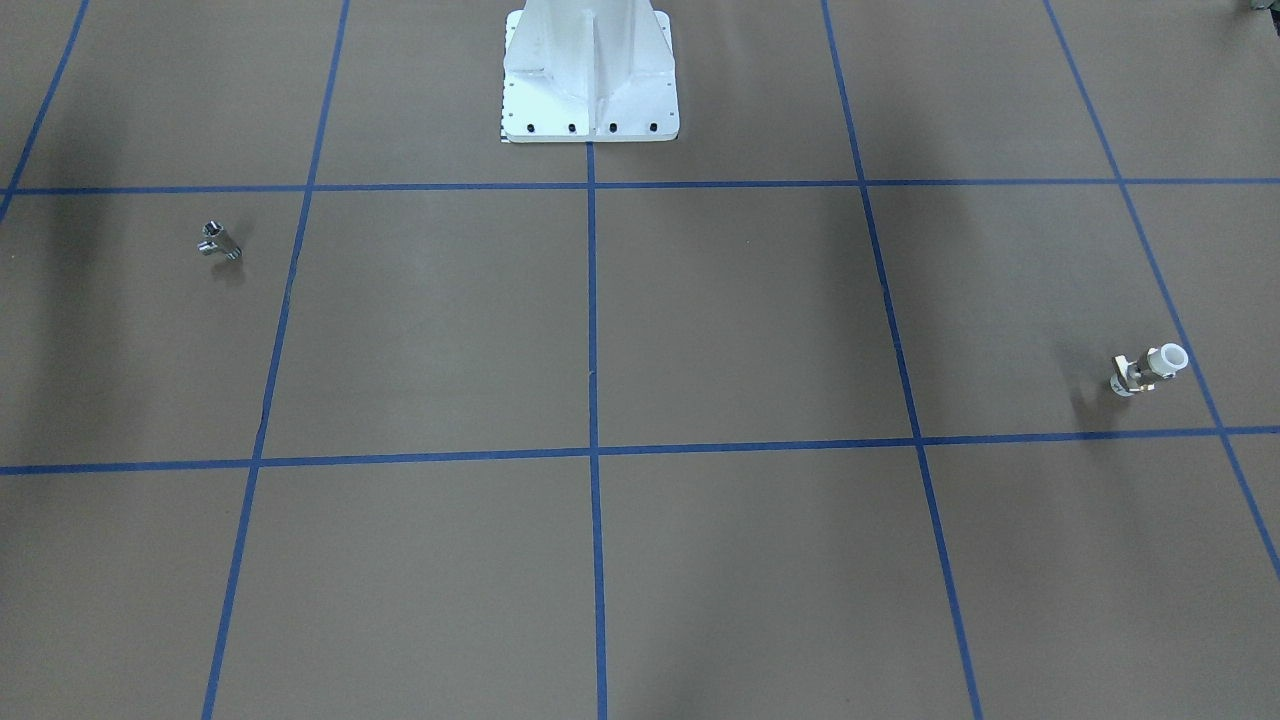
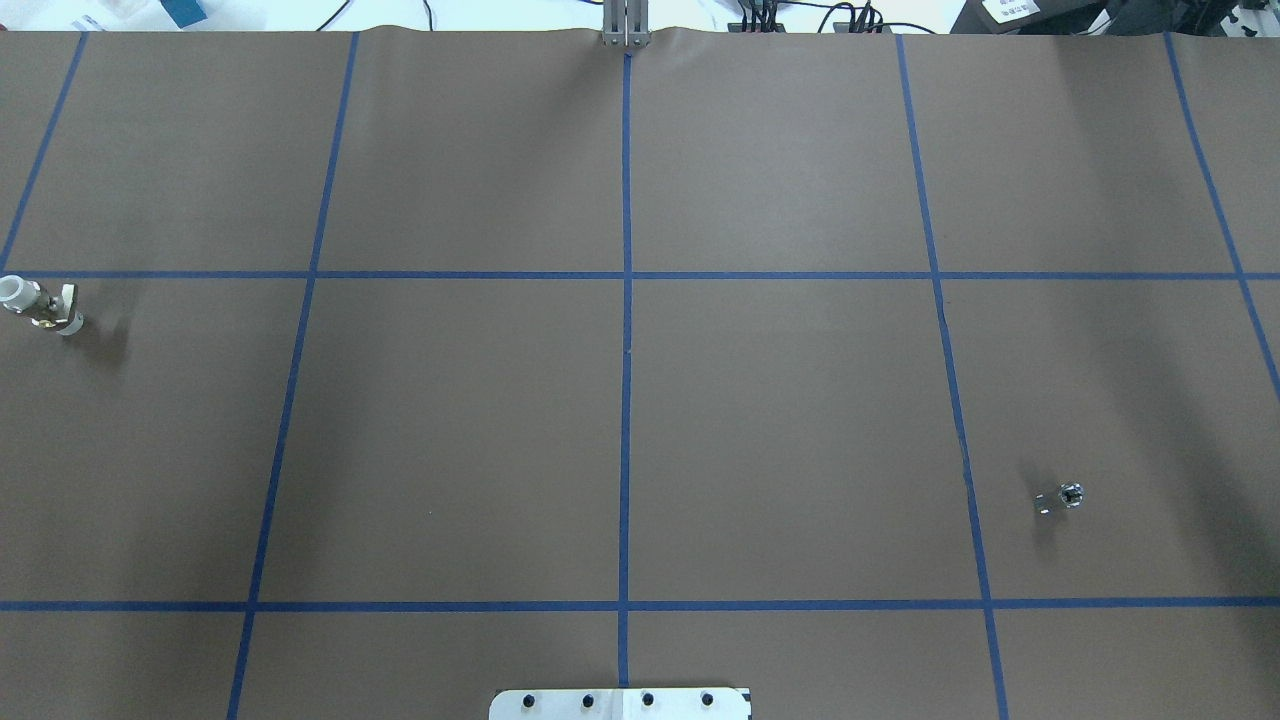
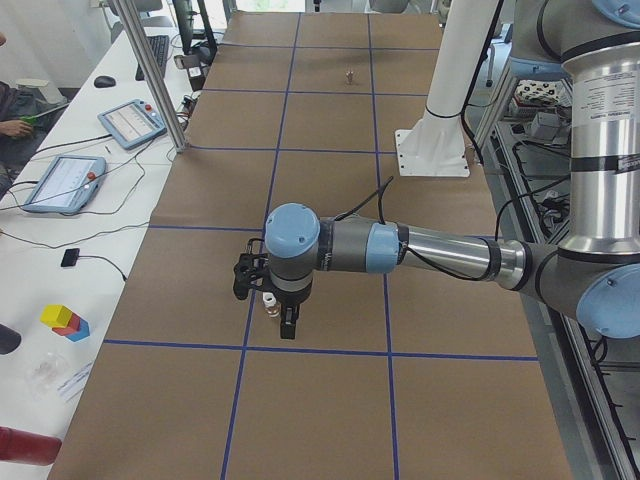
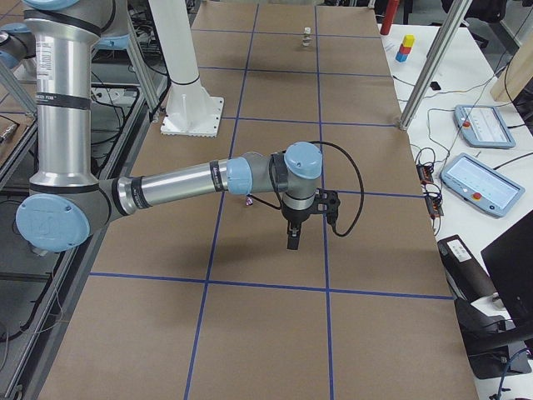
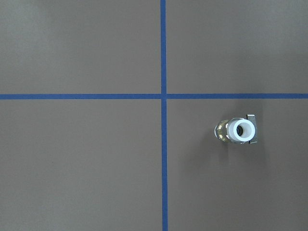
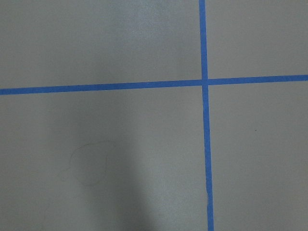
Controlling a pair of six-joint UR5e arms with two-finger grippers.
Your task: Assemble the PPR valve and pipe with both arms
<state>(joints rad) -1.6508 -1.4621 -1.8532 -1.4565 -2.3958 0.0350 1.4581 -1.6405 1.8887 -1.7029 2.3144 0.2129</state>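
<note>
The PPR valve (image 1: 1150, 370), with a white ring end and a brass middle, stands on the brown table at my far left (image 2: 40, 305). The left wrist view looks straight down on the valve (image 5: 239, 131), right of centre. In the exterior left view my left gripper (image 3: 278, 318) hangs high above the table, to one side of the valve (image 3: 269, 305). The small silver pipe (image 1: 218, 241) lies on my right side (image 2: 1060, 497). In the exterior right view my right gripper (image 4: 291, 237) points down well away from the pipe (image 4: 248, 200). The right wrist view shows only table. I cannot tell whether either gripper is open or shut.
The white bolted pedestal (image 1: 590, 80) stands at mid table on the robot's side (image 2: 620, 703). Blue tape lines grid the brown mat. Beyond the far table edge are tablets (image 4: 479, 179), coloured blocks (image 3: 65, 320) and an aluminium post (image 3: 150, 80).
</note>
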